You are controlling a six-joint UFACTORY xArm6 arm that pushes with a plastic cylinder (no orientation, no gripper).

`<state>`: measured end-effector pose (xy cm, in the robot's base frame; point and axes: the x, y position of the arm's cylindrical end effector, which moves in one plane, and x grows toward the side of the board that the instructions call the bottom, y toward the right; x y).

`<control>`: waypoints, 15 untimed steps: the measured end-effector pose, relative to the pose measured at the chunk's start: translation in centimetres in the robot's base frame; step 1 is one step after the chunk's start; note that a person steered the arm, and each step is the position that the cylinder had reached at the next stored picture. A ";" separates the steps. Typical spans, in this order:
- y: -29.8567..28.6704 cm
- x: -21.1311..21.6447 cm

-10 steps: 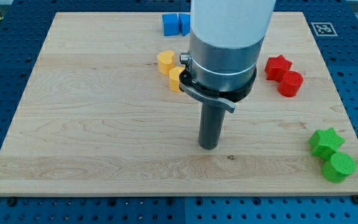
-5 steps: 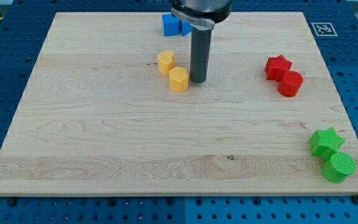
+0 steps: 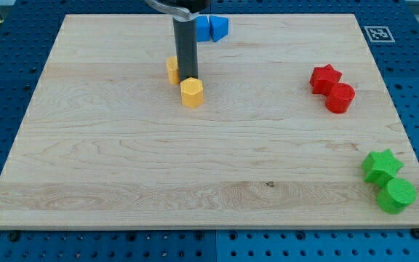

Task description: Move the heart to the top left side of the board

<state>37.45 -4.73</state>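
Camera view – my tip [image 3: 188,78] beside yellow heart [image 3: 172,70] – board [image 3: 86,145] open leftward

My tip [image 3: 188,78] sits in the upper middle of the frame, between two yellow blocks. The yellow heart [image 3: 172,70] is just to its left, partly hidden behind the rod. The yellow hexagon block [image 3: 191,93] lies just below the tip. Blue blocks [image 3: 213,28] sit at the board's [image 3: 108,160] top edge. A red star [image 3: 325,77] and red cylinder [image 3: 340,97] touch at right; a green star [image 3: 380,165] and green cylinder [image 3: 397,195] sit lower right.
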 end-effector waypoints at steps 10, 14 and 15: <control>-4.9 -3.9; -7.5 -8.7; -7.9 -8.9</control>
<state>28.58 -12.59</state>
